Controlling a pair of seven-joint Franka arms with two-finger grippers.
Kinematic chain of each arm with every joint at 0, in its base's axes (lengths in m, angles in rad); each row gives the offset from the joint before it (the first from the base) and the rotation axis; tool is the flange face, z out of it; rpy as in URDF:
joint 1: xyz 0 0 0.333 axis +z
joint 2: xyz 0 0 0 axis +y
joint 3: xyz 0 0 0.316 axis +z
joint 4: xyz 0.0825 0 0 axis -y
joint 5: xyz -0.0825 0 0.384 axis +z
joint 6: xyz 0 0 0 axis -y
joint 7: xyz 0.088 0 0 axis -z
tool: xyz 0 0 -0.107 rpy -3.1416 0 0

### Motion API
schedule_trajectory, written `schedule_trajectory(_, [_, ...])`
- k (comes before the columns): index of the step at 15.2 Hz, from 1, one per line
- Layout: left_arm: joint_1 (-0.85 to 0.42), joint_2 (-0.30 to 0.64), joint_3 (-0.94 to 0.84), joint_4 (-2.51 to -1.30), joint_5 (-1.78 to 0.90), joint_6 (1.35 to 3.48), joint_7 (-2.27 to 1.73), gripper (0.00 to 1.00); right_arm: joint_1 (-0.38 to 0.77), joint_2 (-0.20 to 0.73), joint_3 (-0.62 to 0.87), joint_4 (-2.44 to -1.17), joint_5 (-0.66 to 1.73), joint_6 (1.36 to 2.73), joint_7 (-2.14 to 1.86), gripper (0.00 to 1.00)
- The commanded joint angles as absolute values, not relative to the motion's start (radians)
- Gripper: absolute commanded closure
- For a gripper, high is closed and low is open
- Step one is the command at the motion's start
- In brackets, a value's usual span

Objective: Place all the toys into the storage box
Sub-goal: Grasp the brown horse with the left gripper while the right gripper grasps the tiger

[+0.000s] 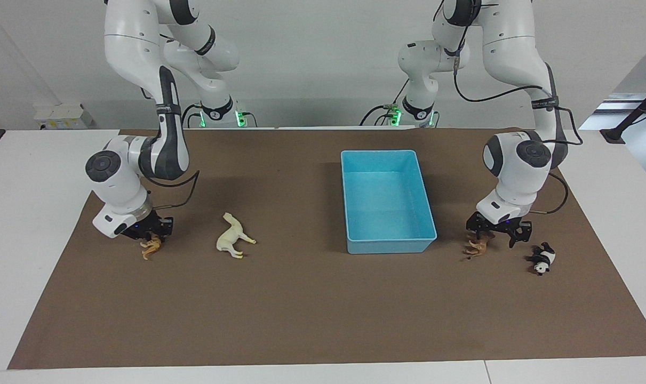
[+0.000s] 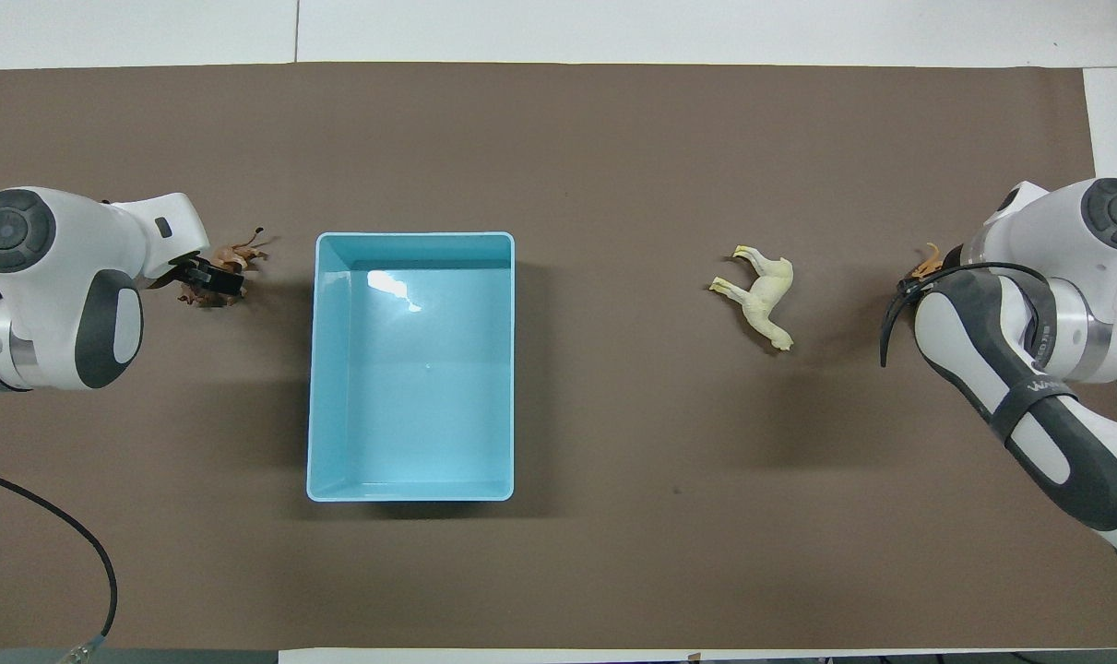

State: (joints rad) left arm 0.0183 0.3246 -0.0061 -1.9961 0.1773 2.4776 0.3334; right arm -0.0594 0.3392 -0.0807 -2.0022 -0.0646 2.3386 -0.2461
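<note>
Facing view: right pincer (image 1: 153,233) down at the tiger (image 1: 151,247) at the right arm's end of the bench (image 1: 301,309), clenched on it. Horse (image 1: 233,242) lies between tiger and box (image 1: 389,246). Left pincer (image 1: 496,233) released, low over the brown animal (image 1: 477,247); panda (image 1: 541,258) just beside it. Overhead view: box (image 2: 317,369) empty; horse (image 2: 763,295) well apart from it; tiger (image 2: 925,263) mostly hidden under the right arm; left pincer (image 2: 209,278) over the brown animal (image 2: 235,255).

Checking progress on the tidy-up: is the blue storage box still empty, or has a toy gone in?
Empty. The storage box shows only its bare blue floor in both views.
</note>
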Motion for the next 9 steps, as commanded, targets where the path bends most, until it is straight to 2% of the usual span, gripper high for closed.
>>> schedule_trajectory(1, [0.012,0.334,-0.006,-1.974,0.19,2.438,0.308,0.0,-0.061,0.312,-0.078,-1.978,-0.067,2.284,-0.262,1.0])
schedule_trajectory(5, [0.008,0.334,-0.006,-1.967,0.189,2.427,0.307,0.0,-0.038,0.23,-0.075,-1.835,-0.069,2.021,-0.259,1.0])
schedule_trajectory(7, [0.008,0.333,-0.006,-1.967,0.189,2.422,0.307,0.0,0.001,0.195,-0.075,-1.746,-0.068,1.875,-0.198,1.0])
schedule_trajectory(9, [0.008,0.331,-0.008,-1.957,0.189,2.402,0.307,0.0,0.09,0.202,-0.058,-1.61,-0.064,1.726,-0.013,1.0])
